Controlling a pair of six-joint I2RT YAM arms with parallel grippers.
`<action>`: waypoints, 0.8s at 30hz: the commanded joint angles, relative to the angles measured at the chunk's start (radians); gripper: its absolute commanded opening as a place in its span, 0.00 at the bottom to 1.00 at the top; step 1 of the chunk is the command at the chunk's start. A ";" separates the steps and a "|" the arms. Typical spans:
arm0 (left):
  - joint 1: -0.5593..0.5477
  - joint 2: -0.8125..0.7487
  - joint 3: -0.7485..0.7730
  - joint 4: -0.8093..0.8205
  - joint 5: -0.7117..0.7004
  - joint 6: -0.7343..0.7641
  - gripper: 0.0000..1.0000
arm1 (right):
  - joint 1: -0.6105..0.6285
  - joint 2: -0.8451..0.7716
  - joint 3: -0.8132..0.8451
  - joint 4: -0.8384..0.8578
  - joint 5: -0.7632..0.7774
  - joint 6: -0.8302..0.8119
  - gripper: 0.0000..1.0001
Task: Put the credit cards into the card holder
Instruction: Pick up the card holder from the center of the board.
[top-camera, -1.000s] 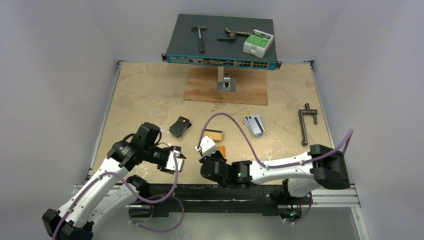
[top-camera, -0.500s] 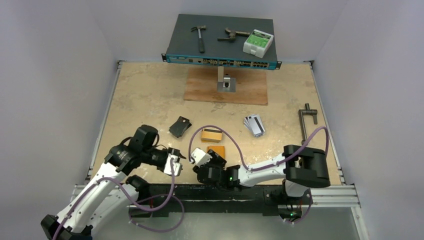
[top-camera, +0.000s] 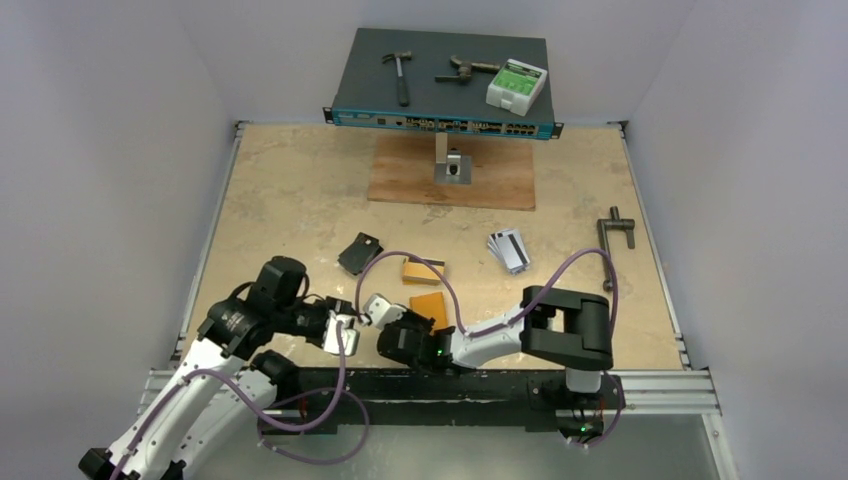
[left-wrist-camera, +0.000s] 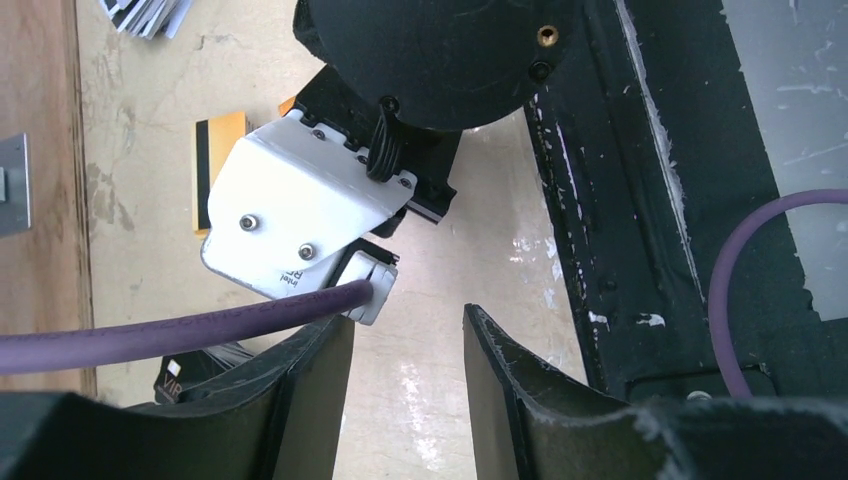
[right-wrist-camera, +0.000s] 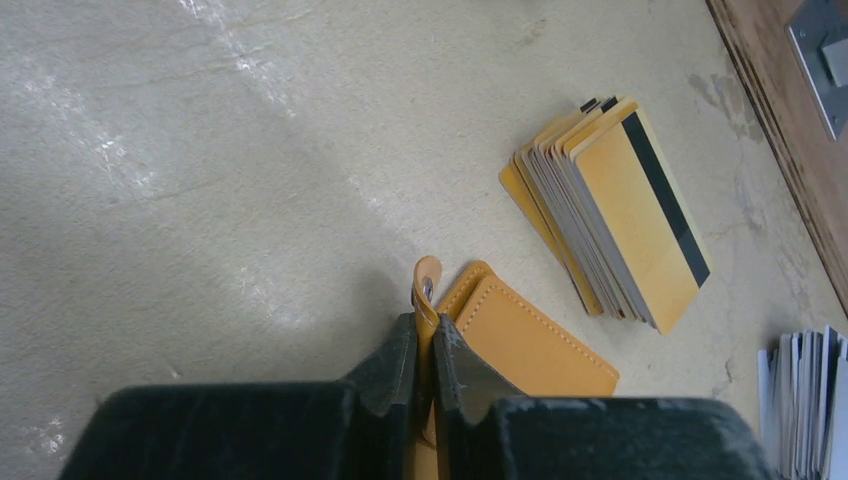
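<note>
Orange leather is sitting pinched between your right fingers (right-wrist-camera: 398, 365), which are clamping narrowly on the snap-tab edge of the card holder (right-wrist-camera: 525, 345). The holder is lying on the counter (right-wrist-camera: 200, 150) close to the near edge, at about 6 o'clock of the surface. At its 9 o'clock, your left fingers (left-wrist-camera: 330, 360) are standing partly apart with nothing between them, pointing toward the right wrist.

Toward 12 o'clock, the yellow-orange cards (right-wrist-camera: 615, 215) are lying fanned just beyond the holder and apart from it, the top one showing its black stripe. The silver-grey cards (top-camera: 508, 250) are lying fanned at that stack's 2 o'clock, and a stack of black cards is resting at its 10 o'clock.

Farther out, a wooden board (top-camera: 480, 180) is carrying a small metal bracket (top-camera: 452, 165). At the far edge a network switch (top-camera: 440, 100) is holding two hammers and a green-and-white box (top-camera: 517, 85).
</note>
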 joint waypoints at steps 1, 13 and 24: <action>-0.004 -0.017 0.018 -0.023 0.102 -0.005 0.43 | -0.024 -0.022 0.040 -0.014 0.010 0.030 0.00; -0.003 -0.080 -0.042 -0.017 0.119 0.069 0.43 | -0.022 -0.454 0.016 0.036 -0.156 0.167 0.00; -0.019 -0.083 -0.211 0.385 0.165 0.249 0.45 | -0.236 -0.698 -0.191 0.206 -0.494 0.533 0.00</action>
